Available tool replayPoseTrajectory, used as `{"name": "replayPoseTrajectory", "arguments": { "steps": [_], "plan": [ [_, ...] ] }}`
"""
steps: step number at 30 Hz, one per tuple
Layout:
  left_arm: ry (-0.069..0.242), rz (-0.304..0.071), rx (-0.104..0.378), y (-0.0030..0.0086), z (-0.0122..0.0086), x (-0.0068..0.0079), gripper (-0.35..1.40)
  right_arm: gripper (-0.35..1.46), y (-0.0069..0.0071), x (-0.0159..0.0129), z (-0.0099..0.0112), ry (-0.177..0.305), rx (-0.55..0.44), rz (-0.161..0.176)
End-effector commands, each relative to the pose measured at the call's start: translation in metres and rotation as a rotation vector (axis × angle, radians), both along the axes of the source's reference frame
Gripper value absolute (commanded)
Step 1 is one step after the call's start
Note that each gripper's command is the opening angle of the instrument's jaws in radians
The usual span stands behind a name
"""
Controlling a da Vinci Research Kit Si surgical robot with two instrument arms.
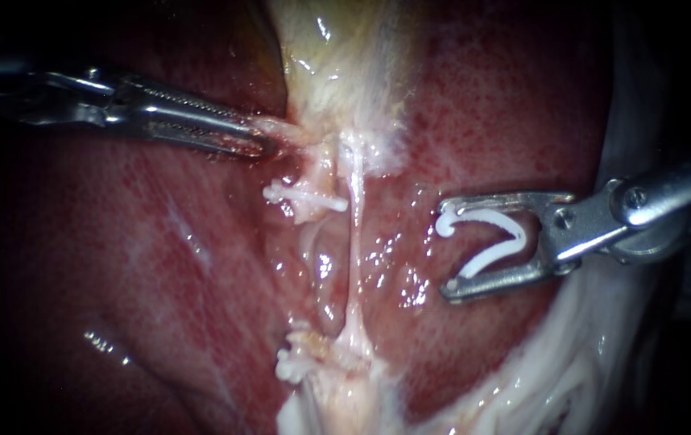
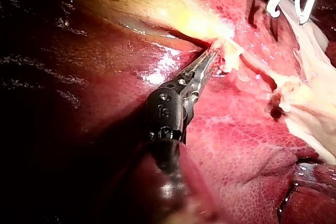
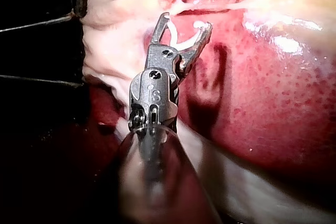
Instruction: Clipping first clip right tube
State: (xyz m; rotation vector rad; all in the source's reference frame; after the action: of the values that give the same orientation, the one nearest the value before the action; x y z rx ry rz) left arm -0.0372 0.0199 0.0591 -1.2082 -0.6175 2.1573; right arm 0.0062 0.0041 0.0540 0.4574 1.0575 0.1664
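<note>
The right tube (image 1: 355, 234) is a thin pale strand running down from the gallbladder (image 1: 337, 64) across the liver (image 1: 160, 242). Just left of it, a white clip (image 1: 305, 196) sits across a shorter tube stump, and another white clip (image 1: 289, 366) lies lower down. My right instrument (image 1: 448, 248) stands to the right of the tube, apart from it, its jaws wide and carrying an open white clip (image 1: 486, 240). The same instrument (image 3: 184, 22) and clip (image 3: 184, 38) show in the right wrist view. My left instrument (image 1: 261, 141) is shut on pale tissue at the gallbladder's base (image 2: 212, 56).
Whitish fatty tissue (image 1: 571, 362) runs along the lower right under my right instrument's shaft. Wet, glistening liver surface (image 1: 394, 266) lies between the loaded clip and the tube.
</note>
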Motion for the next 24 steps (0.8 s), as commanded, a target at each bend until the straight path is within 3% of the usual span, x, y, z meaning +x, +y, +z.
{"name": "replayPoseTrajectory", "arguments": {
  "steps": [1, 7, 11, 15, 18, 24],
  "plan": [
    [-0.001, 0.001, 0.001, 0.0001, -0.0002, 0.0001, -0.35, 0.5, 0.0, 0.0, -0.0001, 0.0, 0.0, 0.0],
    [-0.003, -0.004, 0.014, 0.0011, -0.0024, 0.0019, -0.35, 0.5, 0.0, 0.0001, -0.0001, 0.0, 0.0, 0.0],
    [0.01, -0.014, -0.013, 0.0027, -0.0048, 0.0039, -0.35, 0.5, 0.0, 0.0001, -0.0001, 0.0, 0.0, 0.0],
    [0.001, -0.036, -0.038, 0.0045, -0.007, 0.0061, -0.35, 0.5, 0.0, 0.0001, -0.0001, 0.0, 0.0, 0.0],
    [0.003, -0.05, -0.044, 0.0052, -0.0079, 0.007, -0.35, 0.5, 0.0, 0.0001, -0.0001, 0.0, 0.0, 0.0],
    [0.01, -0.06, -0.053, 0.0053, -0.0082, 0.0077, -0.35, 0.5, -0.0001, 0.0002, -0.0003, 0.0, 0.0, 0.001]
  ]
}}
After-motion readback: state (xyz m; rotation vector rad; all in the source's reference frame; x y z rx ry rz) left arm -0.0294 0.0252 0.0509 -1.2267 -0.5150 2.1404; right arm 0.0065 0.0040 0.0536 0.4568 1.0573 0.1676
